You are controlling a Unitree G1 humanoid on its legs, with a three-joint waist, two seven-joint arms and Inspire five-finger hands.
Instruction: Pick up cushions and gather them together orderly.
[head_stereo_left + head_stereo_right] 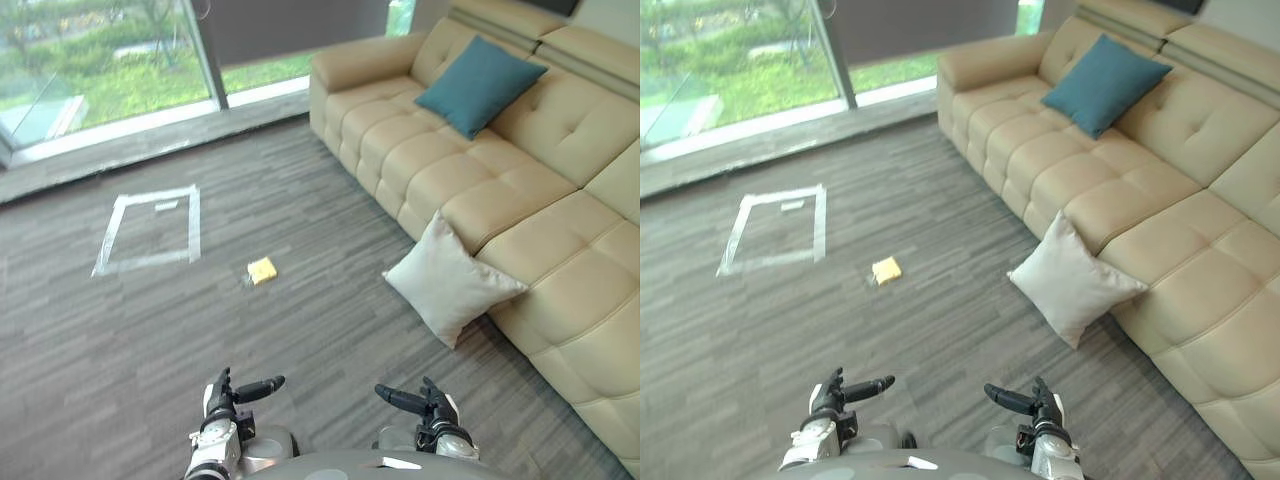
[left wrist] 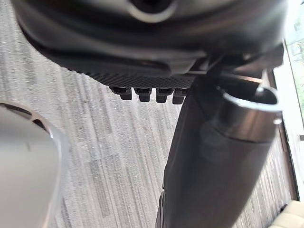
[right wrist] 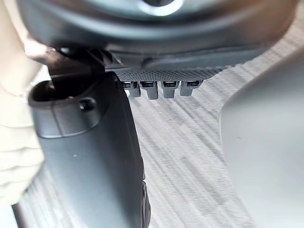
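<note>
Against the sofa (image 1: 505, 190), white cushion (image 1: 450, 282); left robot hand (image 1: 226, 402), right robot hand (image 1: 434, 406) both spread.

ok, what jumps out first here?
A teal cushion leans on the backrest of the beige sofa, and a white cushion stands on the grey floor, propped against its front. Left of them, a taped square and a small yellow object lie on that floor.
</note>
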